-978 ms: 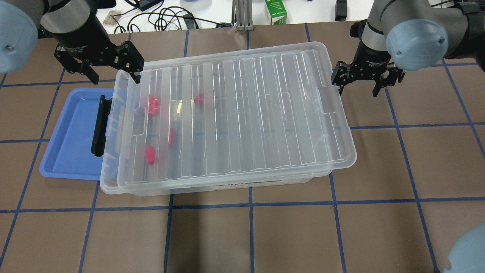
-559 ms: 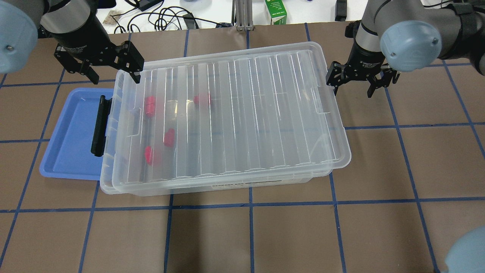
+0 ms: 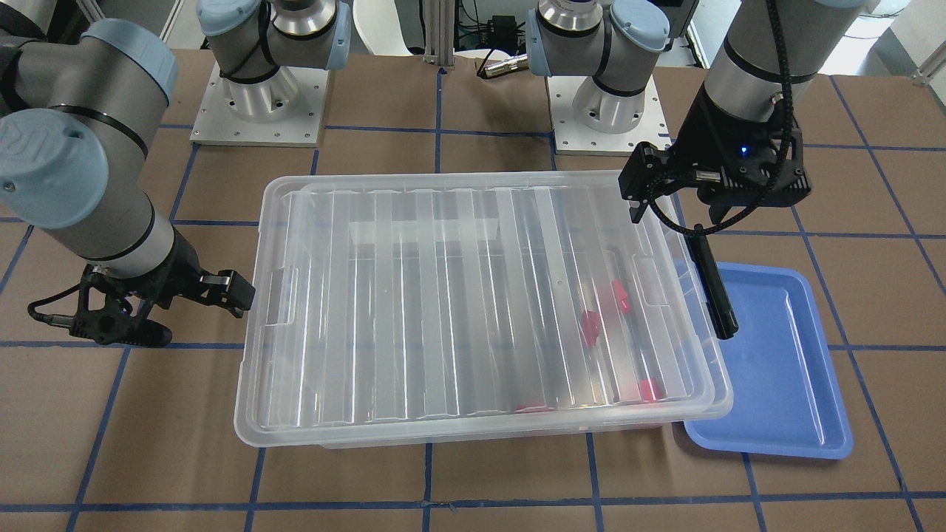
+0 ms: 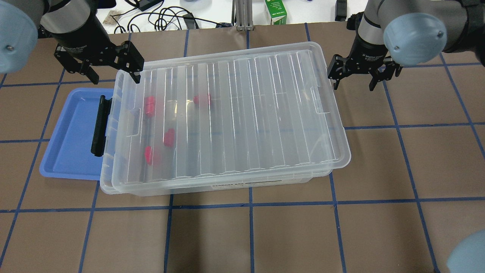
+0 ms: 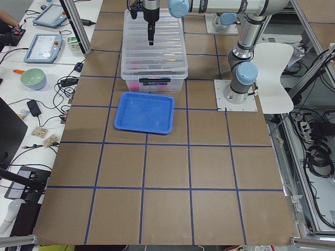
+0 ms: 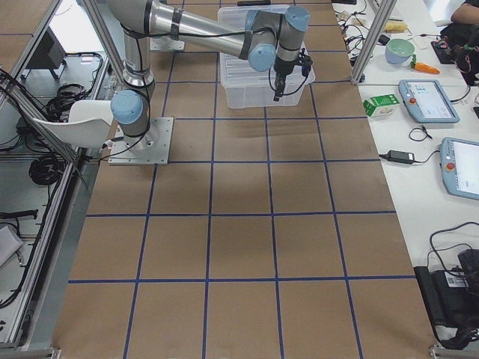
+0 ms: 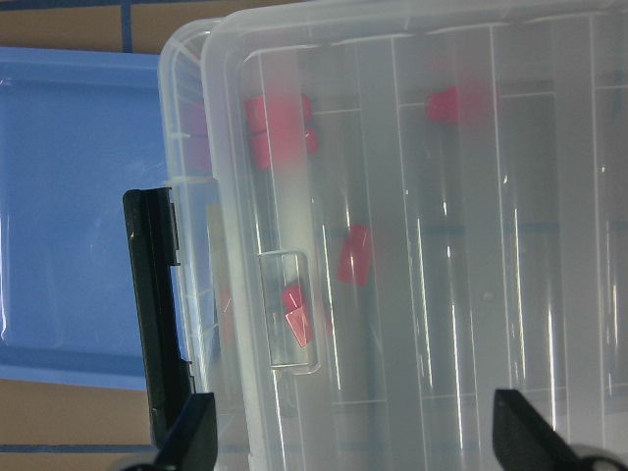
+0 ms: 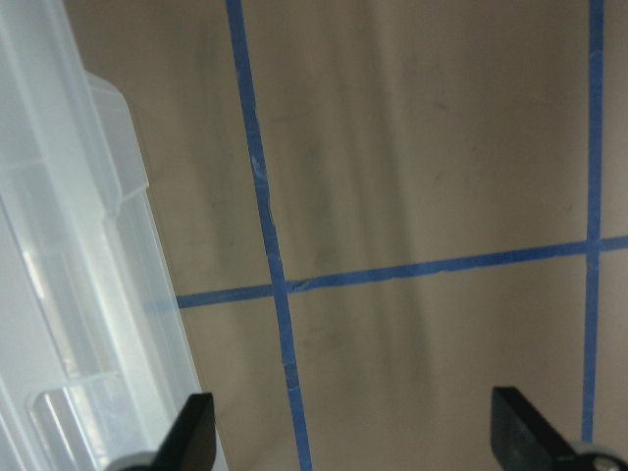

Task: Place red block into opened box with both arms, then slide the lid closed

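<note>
Seen from overhead, the lid [image 4: 235, 117] covered nearly all of the box [image 4: 107, 186], sitting slightly askew, with a sliver of the box's rim showing at the 9 o'clock end beside the black clip [image 4: 99, 127]. Four red blocks [image 4: 150, 105] lay inside, clustered toward that same end and blurred by the ribbed plastic, so the loading looked done and the closing almost so.

The left gripper [image 4: 113, 76] hung at the box's 10 o'clock corner, its fingers [image 4: 132, 64] spread wide and holding nothing. It was probably there to steady or stop the lid at the clip end. The right gripper [image 4: 354, 85] stood just off the 2 o'clock corner over bare counter [image 4: 265, 235], fingers likewise spread and empty, apart from the lid's short edge. From there a last push toward 9 o'clock seemed possible.

A blue tray [image 4: 68, 132] lay at the box's 9 o'clock. Whether its edge ran under the box could not be told.
</note>
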